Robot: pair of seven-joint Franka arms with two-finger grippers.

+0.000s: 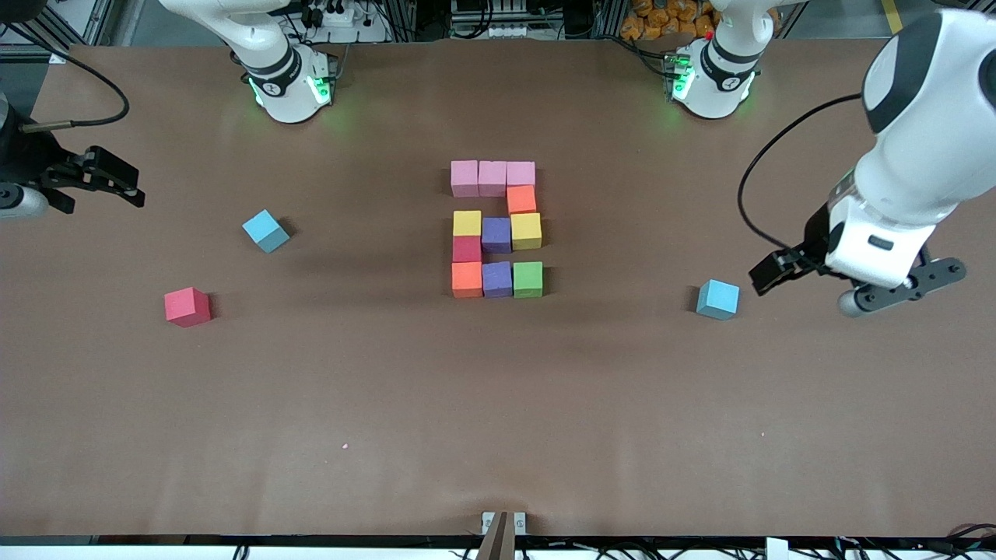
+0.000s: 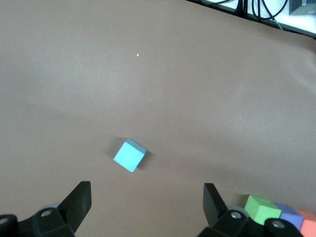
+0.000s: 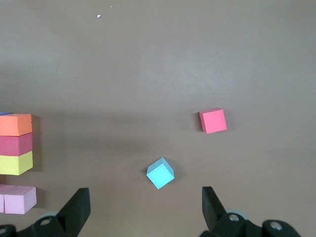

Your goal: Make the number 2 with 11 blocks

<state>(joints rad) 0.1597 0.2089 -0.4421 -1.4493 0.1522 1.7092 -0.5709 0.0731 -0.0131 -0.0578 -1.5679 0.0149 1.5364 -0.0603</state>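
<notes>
My number 2 (image 1: 496, 229) sat mid-table, all five rows filled: three pink blocks (image 1: 492, 177) on top, orange under the end one, yellow-purple-yellow, dark red, then orange-purple-green at the bottom. Cubes touched edge to edge so the digit read clean. Looked finished to me, eleven in place.

My left gripper (image 1: 809, 280) hung over the left arm's end of the table, jaws spread wide, nothing in them. A light-blue cube (image 2: 129, 155) lay on the table just ahead of those jaws, roughly centred between them but apart; the digit's green corner (image 2: 261, 208) showed past one finger (image 2: 213, 202), so the 2 was off to that side, well apart.

My right gripper (image 1: 97, 180) sat over the right arm's end of the table, jaws also wide open and empty. Another light-blue cube (image 3: 160, 173) lay between and ahead of those jaws, a spare red cube (image 3: 213, 120) further out. The digit's edge (image 3: 17, 143) was well off to one side. Leftovers stayed away from the digit, likely as spares. The right arm seemed to be waiting; the left was still moving.
</notes>
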